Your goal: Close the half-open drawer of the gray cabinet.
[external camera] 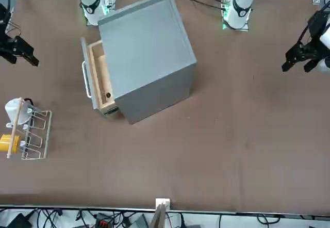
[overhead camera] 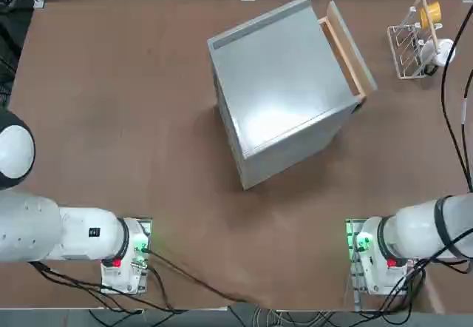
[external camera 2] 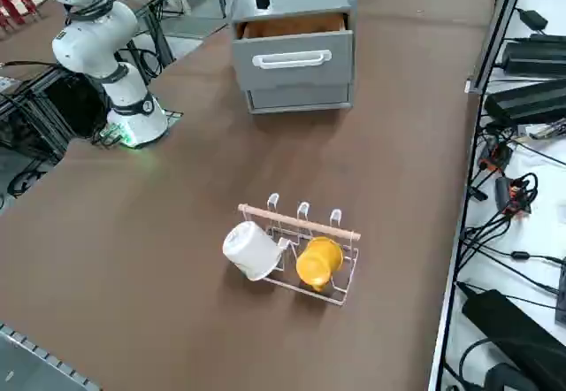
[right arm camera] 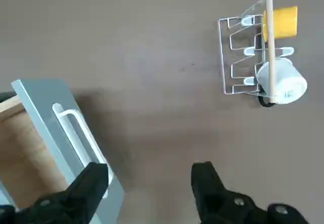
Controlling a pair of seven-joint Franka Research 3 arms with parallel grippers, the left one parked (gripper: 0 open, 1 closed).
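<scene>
While the drawer (right arm camera: pixel 35 148) sits half out of the cabinet (overhead camera: pixel 284 83), its inside's mostly visible; right gripper (right arm camera: pixel 149 176) fingers spread, holding nothing.

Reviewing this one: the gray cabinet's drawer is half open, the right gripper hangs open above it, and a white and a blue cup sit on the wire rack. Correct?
Not quite: the second cup is yellow, not blue, as the right side view shows. The drawer of the gray cabinet is half open, the right gripper open, the white cup on the wire rack.

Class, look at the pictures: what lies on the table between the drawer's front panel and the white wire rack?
Nothing: only bare brown table separates the drawer from the wire rack, clearest in the right side view.
</scene>
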